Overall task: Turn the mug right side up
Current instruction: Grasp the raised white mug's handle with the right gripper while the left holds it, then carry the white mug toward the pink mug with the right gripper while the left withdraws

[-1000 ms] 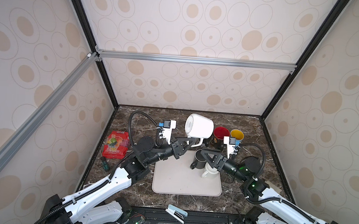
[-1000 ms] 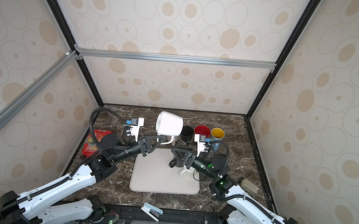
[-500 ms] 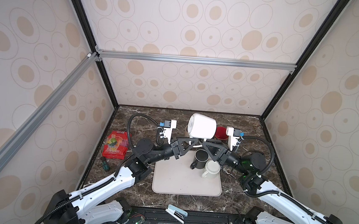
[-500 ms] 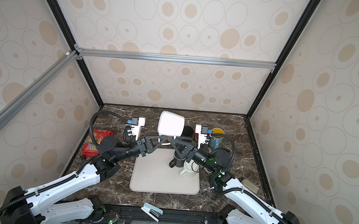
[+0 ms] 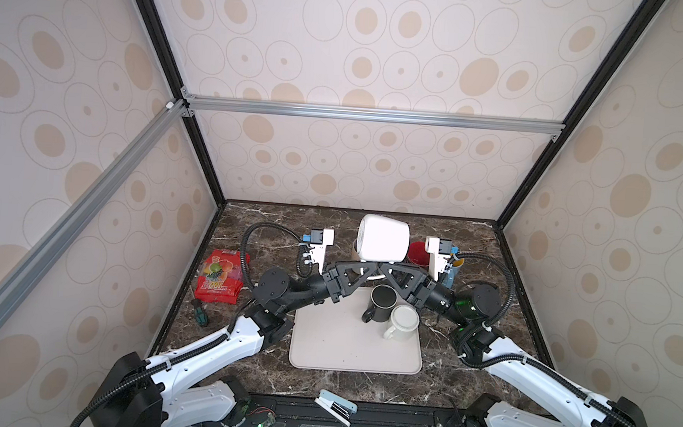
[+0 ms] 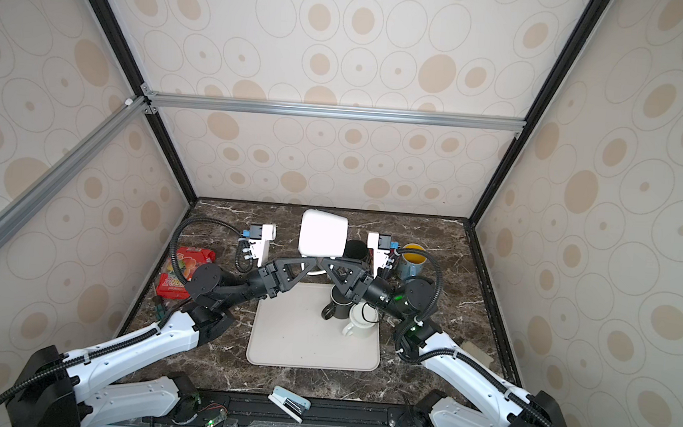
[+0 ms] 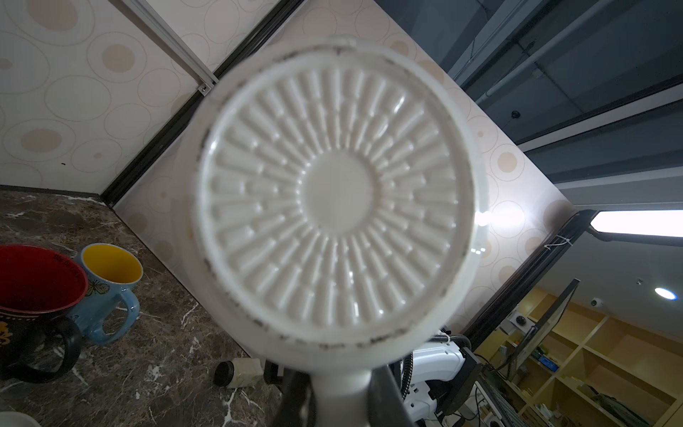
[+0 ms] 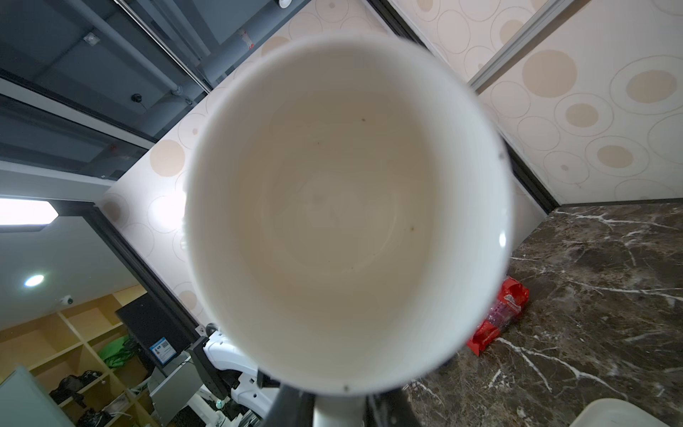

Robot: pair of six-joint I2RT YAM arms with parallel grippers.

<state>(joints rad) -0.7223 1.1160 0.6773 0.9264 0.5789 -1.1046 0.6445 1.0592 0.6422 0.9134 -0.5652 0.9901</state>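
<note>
Dark marble table [image 5: 255, 224] carried a beige mat [image 5: 333, 343], where a black mug [image 5: 380, 303] and a cream mug [image 5: 402, 321] stood upright, touching, below your right gripper [image 5: 385, 267]. You held the white mug [image 5: 383, 238] in the air on its side, long axis level, base toward the left arm, mouth toward the right arm. Your left gripper [image 5: 370, 265] and the right one both pinched its handle [image 7: 340, 392] from below. Behind stood a red mug [image 7: 37, 277] and a blue mug [image 7: 111, 281]. You could not read the print on the red packet [image 5: 220, 276].

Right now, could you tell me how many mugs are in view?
6: white mug held aloft; black mug, cream mug on the mat; dark mug, red mug, blue mug at back; others may be hidden.
</note>
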